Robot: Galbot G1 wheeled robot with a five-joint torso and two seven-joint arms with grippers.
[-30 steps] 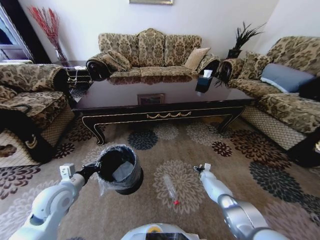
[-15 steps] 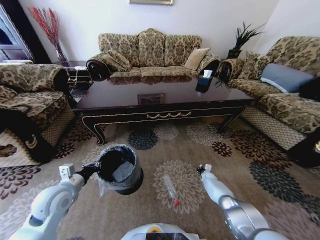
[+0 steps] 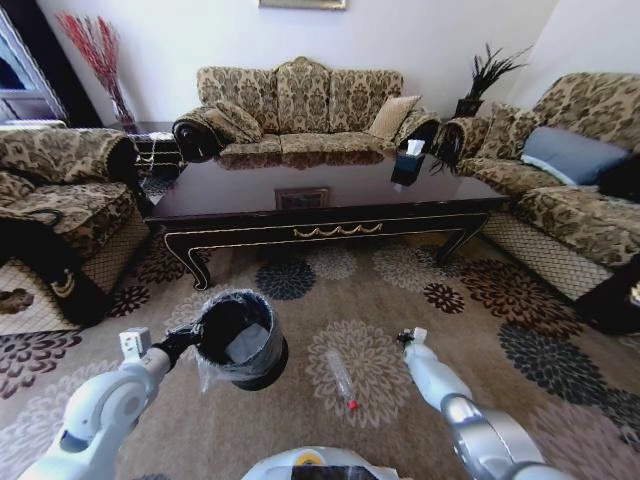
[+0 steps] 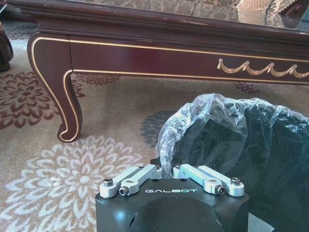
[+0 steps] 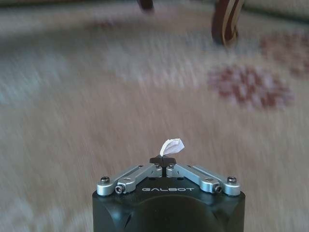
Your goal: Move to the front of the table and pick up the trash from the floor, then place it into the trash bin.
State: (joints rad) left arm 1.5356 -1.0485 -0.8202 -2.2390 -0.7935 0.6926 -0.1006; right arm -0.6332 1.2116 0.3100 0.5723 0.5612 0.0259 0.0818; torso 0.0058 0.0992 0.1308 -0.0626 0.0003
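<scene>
Risk of dropping short: right jaws [image 5: 166, 163] pinch only a corner of the paper scrap [image 5: 172, 145], beside the bin [image 3: 240, 338] clamped by left jaws [image 4: 169, 170]; bottle [image 3: 342, 378] between, on carpet.

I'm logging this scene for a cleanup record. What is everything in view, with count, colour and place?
table: one, glossy dark brown with gold trim, centre of the room
trash bin: one, black with a clear liner, held up by its rim in front of the table
plastic bottle: one, clear with a red cap, on the carpet between the arms
paper scrap: one, white, pinched in the right gripper
sofas: three, patterned beige, around the table
carpet: one, beige with floral medallions
left gripper: shut on the bin's rim
right gripper: above the carpet, right of the bottle
</scene>
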